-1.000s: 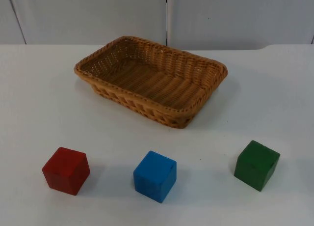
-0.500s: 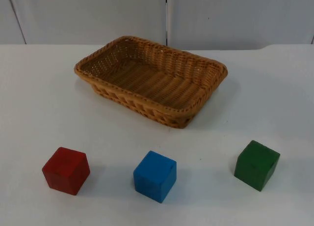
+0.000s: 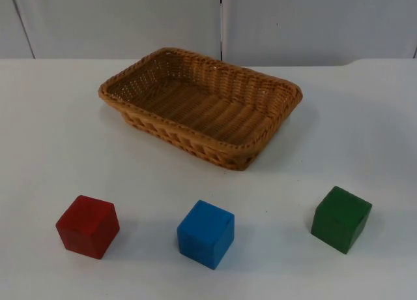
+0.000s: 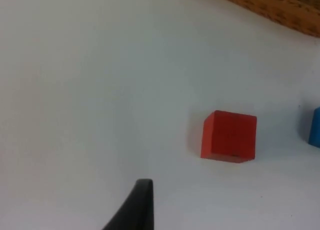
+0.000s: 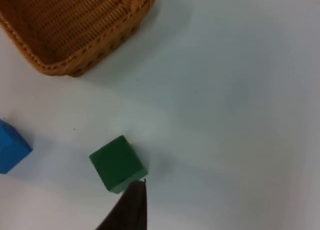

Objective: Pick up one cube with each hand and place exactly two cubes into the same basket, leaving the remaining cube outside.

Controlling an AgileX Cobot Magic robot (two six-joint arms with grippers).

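approach stage, nothing grasped. red cube (image 3: 88, 225), blue cube (image 3: 206, 233) and green cube (image 3: 341, 219) sit on the worktop (image 3: 52, 137) outside the basket (image 3: 201, 104). jaws' opening cannot be told. next: descend onto two cubes.

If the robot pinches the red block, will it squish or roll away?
Probably neither. The red block looks like a solid painted cube with flat faces and hard edges, so it should stay stiff. It sits flat on the white table, so it would likely slide, not roll.
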